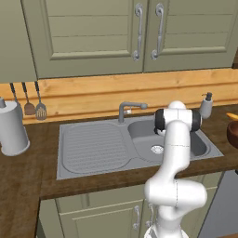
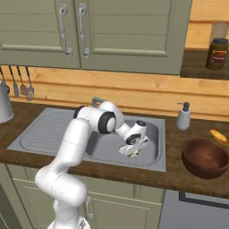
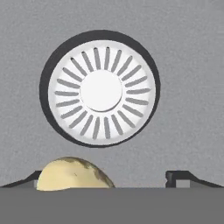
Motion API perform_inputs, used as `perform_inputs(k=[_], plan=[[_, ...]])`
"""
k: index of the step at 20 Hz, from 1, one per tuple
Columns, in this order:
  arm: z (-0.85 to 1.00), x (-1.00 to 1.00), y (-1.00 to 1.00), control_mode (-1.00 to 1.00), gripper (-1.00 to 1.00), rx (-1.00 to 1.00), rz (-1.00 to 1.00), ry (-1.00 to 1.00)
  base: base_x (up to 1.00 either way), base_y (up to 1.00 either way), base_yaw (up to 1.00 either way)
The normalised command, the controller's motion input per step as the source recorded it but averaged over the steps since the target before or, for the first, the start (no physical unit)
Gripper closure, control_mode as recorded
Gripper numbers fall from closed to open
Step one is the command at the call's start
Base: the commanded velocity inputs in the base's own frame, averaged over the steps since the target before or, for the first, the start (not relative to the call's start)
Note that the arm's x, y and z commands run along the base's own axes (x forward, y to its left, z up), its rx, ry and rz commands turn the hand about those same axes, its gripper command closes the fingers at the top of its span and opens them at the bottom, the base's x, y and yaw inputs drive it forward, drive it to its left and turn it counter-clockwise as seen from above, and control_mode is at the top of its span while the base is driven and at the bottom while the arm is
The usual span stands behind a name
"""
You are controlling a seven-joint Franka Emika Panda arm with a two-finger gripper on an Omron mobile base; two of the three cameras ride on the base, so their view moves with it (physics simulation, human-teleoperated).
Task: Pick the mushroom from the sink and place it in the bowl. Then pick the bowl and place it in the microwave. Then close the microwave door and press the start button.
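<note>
— Where is the arm working?

— Down inside the basin of the sink (image 2: 152,161). From the right base view the gripper (image 2: 133,152) hangs low over the basin floor, with the white arm bent over the front edge of the counter (image 1: 23,181).

— And the mushroom?

— The mushroom (image 3: 73,174) lies on the grey sink floor, seen in the hand view as a tan, rounded cap at the bottom, on the left side. In the right base view a small pale speck sits right under the hand, at its tips (too small there to tell more).

— Are the fingers on it?

— They stand spread wide. The right fingertip (image 3: 178,177) shows clear of the cap; the left one is partly hidden behind the mushroom, so the cap lies close against that side. I cannot tell whether it touches.

— What else is in the basin?

— The round white slotted drain (image 3: 100,90), beyond the mushroom in the hand view.

— The bowl?

— The bowl (image 2: 205,157) stands on the counter to the right of the sink, well apart from the gripper. A soap dispenser (image 2: 183,116) stands behind the sink's right corner, the tap (image 1: 128,109) at the back, and a paper towel roll (image 1: 12,128) far left
</note>
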Motion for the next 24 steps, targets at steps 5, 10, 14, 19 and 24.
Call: perform_inputs(k=[5, 10, 14, 19, 24], plan=[[-0.09, 0.00, 0.00, -1.00, 1.00, 0.00, 0.03, 0.00, 0.00, 0.00, 0.00], [0.00, -0.11, -0.11, -1.00, 1.00, 0.00, 0.03, 0.00, 0.00, 0.00, 0.00], [0.14, -0.24, -0.21, -1.00, 1.00, 0.02, 0.00, -0.01, 0.00, 0.00, 0.00], [0.93, -0.32, -0.12, -1.00, 1.00, 0.04, 0.00, -0.21, 0.00, 0.00, 0.00], [1.00, -0.55, 0.00, -1.00, 1.00, 0.01, -0.03, -0.22, 0.00, 0.00, 0.00]])
